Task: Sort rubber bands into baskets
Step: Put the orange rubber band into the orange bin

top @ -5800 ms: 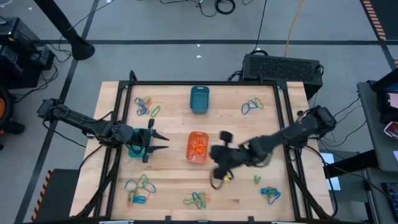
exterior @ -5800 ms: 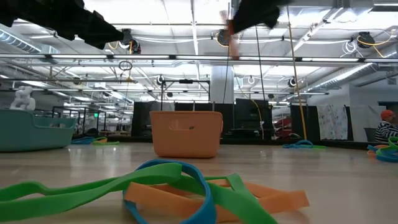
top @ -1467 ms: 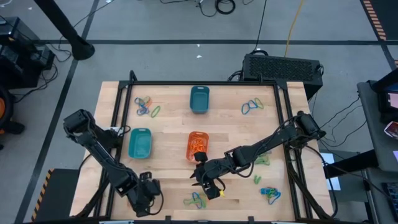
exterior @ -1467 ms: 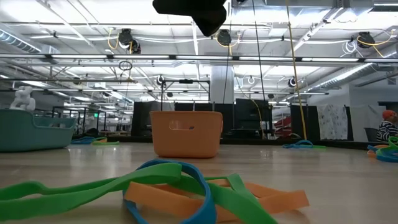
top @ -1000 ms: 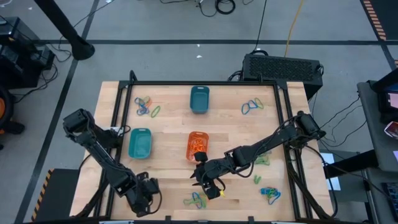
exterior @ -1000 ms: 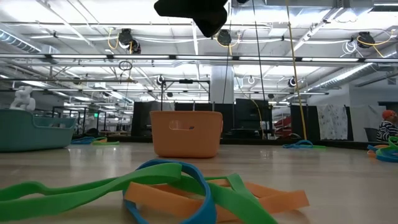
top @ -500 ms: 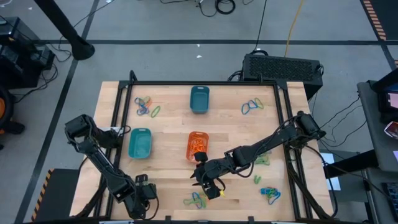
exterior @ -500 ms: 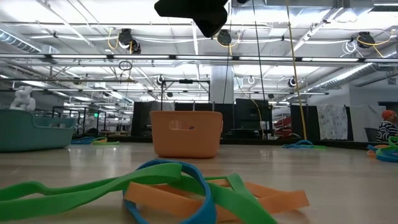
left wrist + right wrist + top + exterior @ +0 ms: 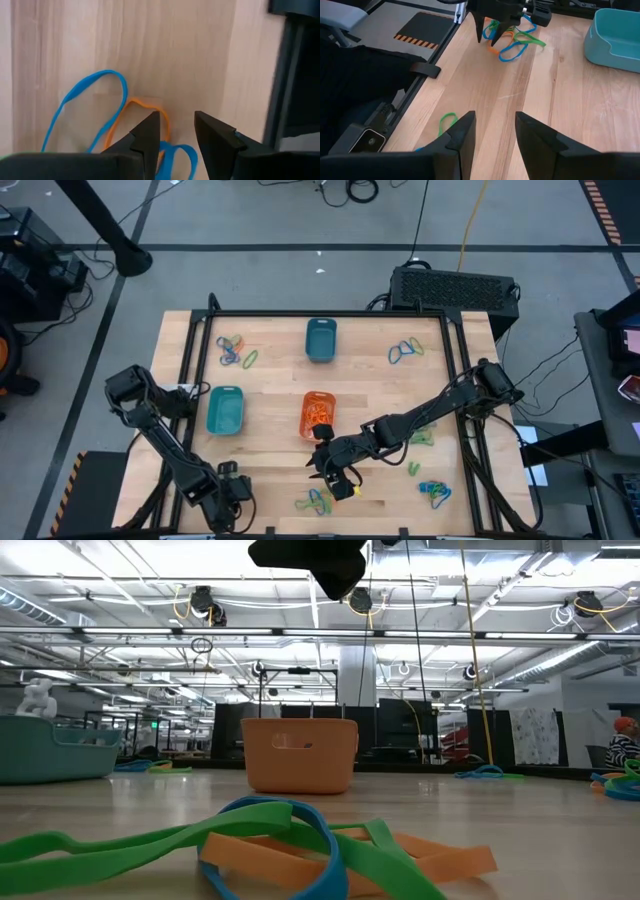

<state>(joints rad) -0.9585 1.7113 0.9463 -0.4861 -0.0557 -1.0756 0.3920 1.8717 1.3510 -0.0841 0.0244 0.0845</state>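
Rubber bands lie in loose piles on the wooden table. My left gripper [image 9: 228, 498] stands open at the near left, pointing down over one pile [image 9: 512, 42]. Its fingertips [image 9: 175, 130] are just above an orange band [image 9: 145, 107], beside a blue band [image 9: 90, 100]. My right gripper [image 9: 318, 468] hangs open near the middle with nothing between its fingers [image 9: 492, 127], close to another pile [image 9: 318, 500]. The dark teal basket [image 9: 320, 340], the turquoise basket [image 9: 224, 410] and the orange basket [image 9: 317, 416], which holds orange bands, stand on their bases.
More band piles lie at the far left [image 9: 235, 350], far right [image 9: 405, 350] and near right [image 9: 432, 492]. A single green band [image 9: 447, 122] lies just beyond the near right pile. Black frame rails [image 9: 185, 380] run along the table's sides.
My left gripper has moved a long way toward the table's near left corner, coming down over the pile of bands there. My right arm has moved too, and its gripper has opened.
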